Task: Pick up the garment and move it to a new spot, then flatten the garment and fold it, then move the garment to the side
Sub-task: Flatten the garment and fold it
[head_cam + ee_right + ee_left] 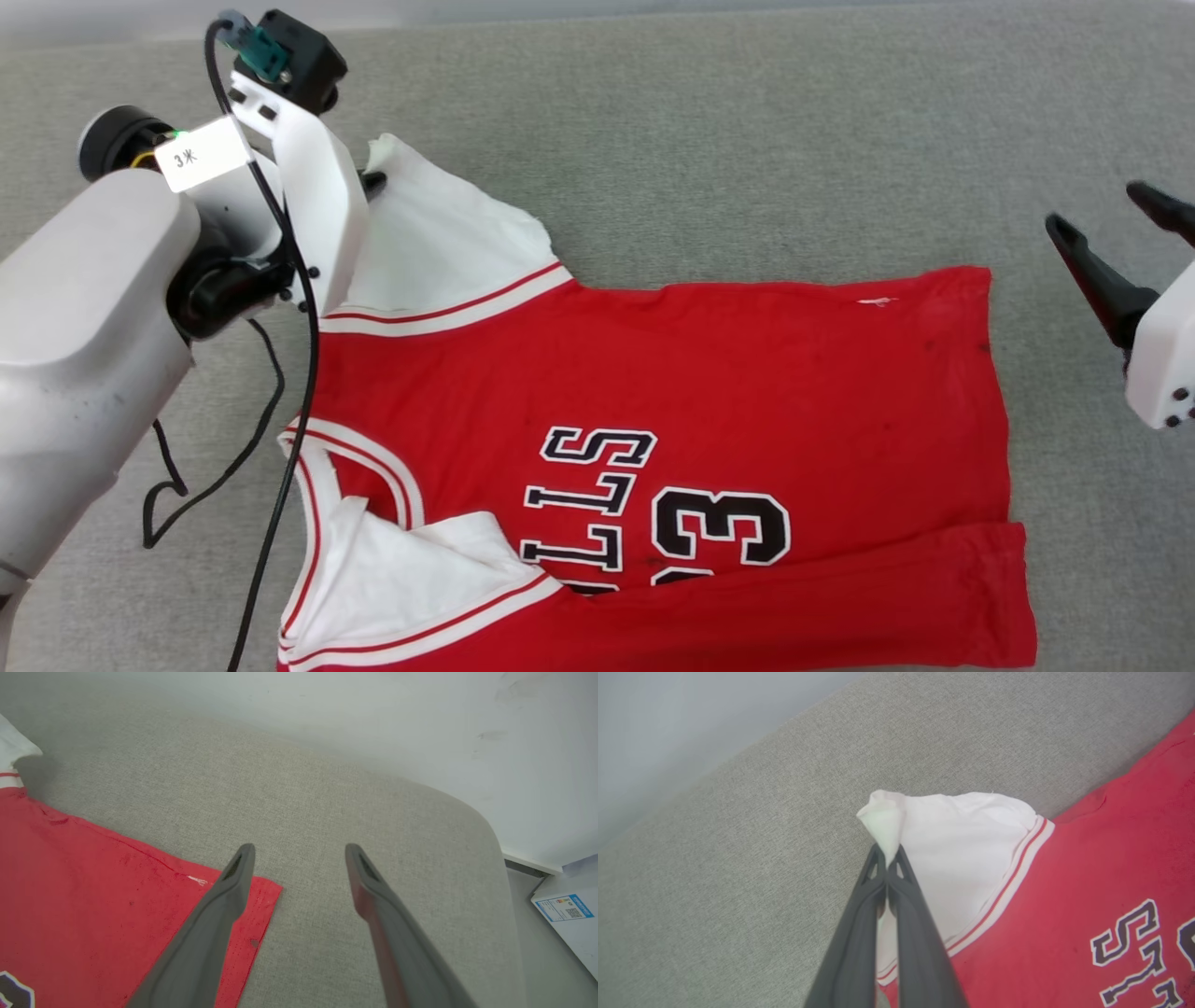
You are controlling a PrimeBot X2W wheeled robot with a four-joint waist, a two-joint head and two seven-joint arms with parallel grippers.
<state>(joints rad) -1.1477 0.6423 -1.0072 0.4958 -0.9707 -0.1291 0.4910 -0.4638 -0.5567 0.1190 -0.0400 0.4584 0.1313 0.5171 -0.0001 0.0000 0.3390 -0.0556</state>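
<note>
The garment [672, 392] is a red basketball-style shirt with white sleeves and black lettering, spread on grey fabric with its collar to the left and hem to the right. My left gripper [887, 851] is shut on the tip of the far white sleeve [952, 858], which bunches up between the closed fingers. In the head view that gripper [373, 179] is mostly hidden behind its white wrist. My right gripper [1111, 219] stands open at the right, just past the garment's far hem corner [261, 891], holding nothing.
The grey upholstered surface [747, 140] stretches beyond the garment to a pale wall. Its rounded right end [486, 830] drops off toward a white box with a blue label [565, 910]. Black cables [280, 392] hang from my left arm over the garment's collar side.
</note>
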